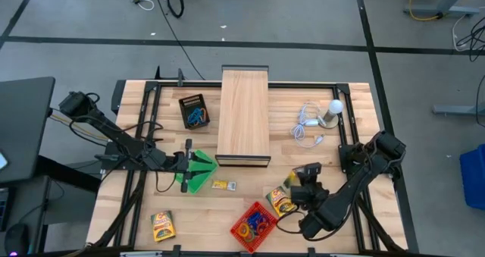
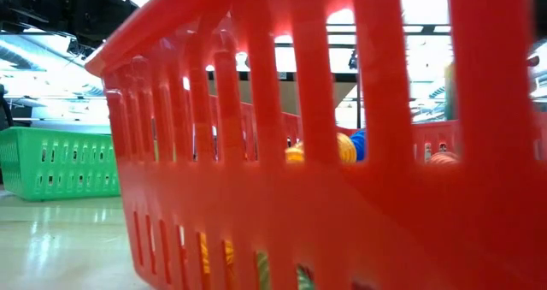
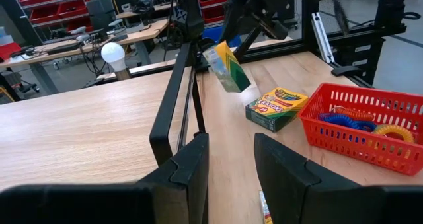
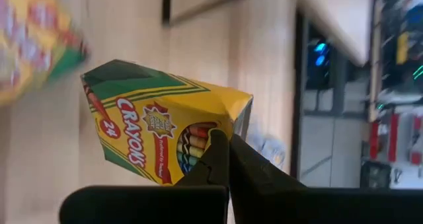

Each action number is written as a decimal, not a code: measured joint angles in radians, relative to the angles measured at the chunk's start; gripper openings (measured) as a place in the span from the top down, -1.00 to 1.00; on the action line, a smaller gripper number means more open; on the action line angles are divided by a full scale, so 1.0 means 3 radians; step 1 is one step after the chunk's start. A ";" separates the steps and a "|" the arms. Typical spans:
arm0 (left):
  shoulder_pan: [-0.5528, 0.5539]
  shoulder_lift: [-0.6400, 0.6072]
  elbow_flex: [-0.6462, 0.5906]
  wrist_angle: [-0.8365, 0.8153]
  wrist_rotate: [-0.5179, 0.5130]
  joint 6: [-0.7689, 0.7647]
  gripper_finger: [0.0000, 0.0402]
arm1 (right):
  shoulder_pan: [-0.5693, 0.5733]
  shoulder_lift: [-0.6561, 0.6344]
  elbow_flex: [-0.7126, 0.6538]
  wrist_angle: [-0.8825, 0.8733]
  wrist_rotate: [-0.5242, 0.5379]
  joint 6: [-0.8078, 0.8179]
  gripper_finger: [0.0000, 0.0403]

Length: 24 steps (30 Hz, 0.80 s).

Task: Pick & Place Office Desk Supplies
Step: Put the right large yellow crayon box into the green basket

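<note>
Right gripper (image 4: 228, 141) shut on raised, tilted crayon box (image 4: 165, 128).

red basket (image 2: 342, 196) close up | coloured loops (image 2: 346, 149) inside | green basket (image 2: 55, 162) behind

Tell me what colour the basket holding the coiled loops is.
Red; the basket shows best in the left wrist view.

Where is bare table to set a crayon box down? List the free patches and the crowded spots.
Free: the strip between the long wooden box and the white cable; the near edge between the lone crayon box and the red basket. Crowded: around the red basket, where the right tool grips a crayon box.
</note>
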 joint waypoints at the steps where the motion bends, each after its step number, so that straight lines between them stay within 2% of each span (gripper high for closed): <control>1: 0.0000 0.0000 0.0000 0.0000 0.0000 0.0000 0.36 | -0.0007 0.0000 0.0030 0.0040 0.0097 -0.0053 1.00; 6: 0.0000 0.0000 0.0000 -0.0001 0.0000 -0.0001 0.36 | -0.0054 0.0000 0.0230 0.0201 0.0417 -0.0382 1.00; 11: 0.0000 0.0000 0.0000 -0.0001 0.0000 -0.0001 0.36 | -0.0113 0.0000 0.0308 0.0669 0.0605 -0.1119 1.00; 17: -0.0004 0.0000 0.0000 0.0001 -0.0088 0.0046 0.36 | -0.0247 0.0000 0.0307 0.1724 0.0788 -0.2316 1.00; 22: -0.0081 0.0000 0.0000 0.0065 -0.0110 0.0165 0.36 | -0.0364 0.0000 0.0303 0.2959 0.0793 -0.3427 1.00; 24: -0.0174 -0.0025 0.0000 0.0054 -0.0239 0.0288 0.36 | -0.0409 0.0000 0.0260 0.3483 0.0729 -0.3856 1.00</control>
